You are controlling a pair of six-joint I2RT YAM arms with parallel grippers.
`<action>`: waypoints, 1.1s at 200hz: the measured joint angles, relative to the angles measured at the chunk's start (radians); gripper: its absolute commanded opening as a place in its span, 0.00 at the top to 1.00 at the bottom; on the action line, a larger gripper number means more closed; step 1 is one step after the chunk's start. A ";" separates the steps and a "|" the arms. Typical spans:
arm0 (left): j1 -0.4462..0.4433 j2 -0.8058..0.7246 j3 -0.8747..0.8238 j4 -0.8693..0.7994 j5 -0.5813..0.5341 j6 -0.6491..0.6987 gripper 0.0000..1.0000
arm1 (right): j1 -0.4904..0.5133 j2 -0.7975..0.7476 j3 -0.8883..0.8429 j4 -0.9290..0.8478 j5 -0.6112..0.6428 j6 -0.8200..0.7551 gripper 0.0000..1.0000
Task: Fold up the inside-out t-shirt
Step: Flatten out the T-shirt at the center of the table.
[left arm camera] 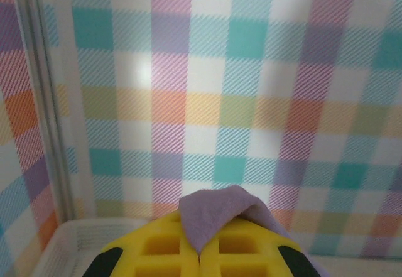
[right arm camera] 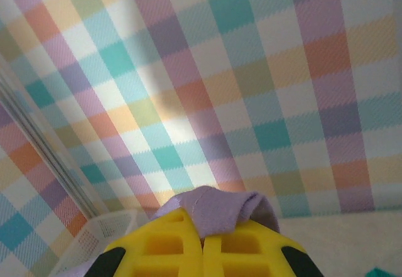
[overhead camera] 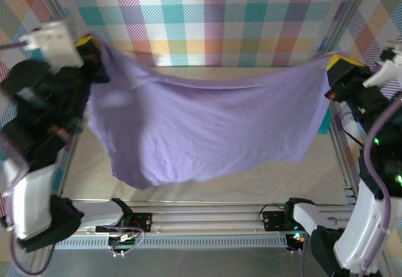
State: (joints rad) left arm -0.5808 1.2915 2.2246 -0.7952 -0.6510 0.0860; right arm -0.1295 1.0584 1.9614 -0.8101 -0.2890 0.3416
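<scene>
1. Inside-out t-shirt (overhead camera: 207, 126), lavender, large. It hangs in the air, spread as a wide sheet. Its lower edge droops toward the worktop (overhead camera: 301, 179) beneath it, and whether the lowest fold touches cannot be told.
2. Handling, judged: light, limp cotton, not fragile. It sags under its own weight and is likely to crease and slide over itself. It is best taken at corners or hems, pinching a bunched tuck of cloth.
3. Orientation: the long axis runs left to right. The top edge dips shallowly in the middle and the body falls below it. The shirt's left part hangs lower than its right. Neck and sleeves cannot be made out.
4. Left claw (overhead camera: 91, 46): at the shirt's upper left corner, yellow fingers closed on a tuck of fabric.
5. Right claw (overhead camera: 336, 65): at the shirt's upper right corner, likewise clamped on fabric.
6. Teal scrap (overhead camera: 323, 125): peeps out just behind the shirt's right edge.
7. Plaid backdrop (overhead camera: 220, 19): behind the shirt.
</scene>
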 measured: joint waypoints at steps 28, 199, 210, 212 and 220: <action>0.240 0.196 0.033 -0.047 0.124 -0.049 1.00 | 0.002 0.158 -0.044 0.027 -0.019 -0.003 1.00; 0.322 -0.263 0.050 -0.063 0.501 -0.169 1.00 | 0.020 -0.013 0.084 -0.029 -0.021 -0.014 1.00; 0.322 -0.281 0.063 -0.058 0.509 -0.176 1.00 | 0.020 -0.033 0.127 -0.047 -0.023 -0.014 1.00; 0.322 -0.283 0.066 -0.058 0.509 -0.176 1.00 | 0.020 -0.035 0.135 -0.049 -0.023 -0.014 1.00; 0.322 -0.284 0.079 -0.058 0.510 -0.177 1.00 | 0.020 -0.040 0.170 -0.060 -0.023 -0.015 1.00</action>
State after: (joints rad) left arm -0.2584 1.0073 2.3039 -0.8532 -0.1413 -0.0906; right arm -0.1097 1.0180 2.1315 -0.8696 -0.3122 0.3267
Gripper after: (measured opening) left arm 0.049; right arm 0.041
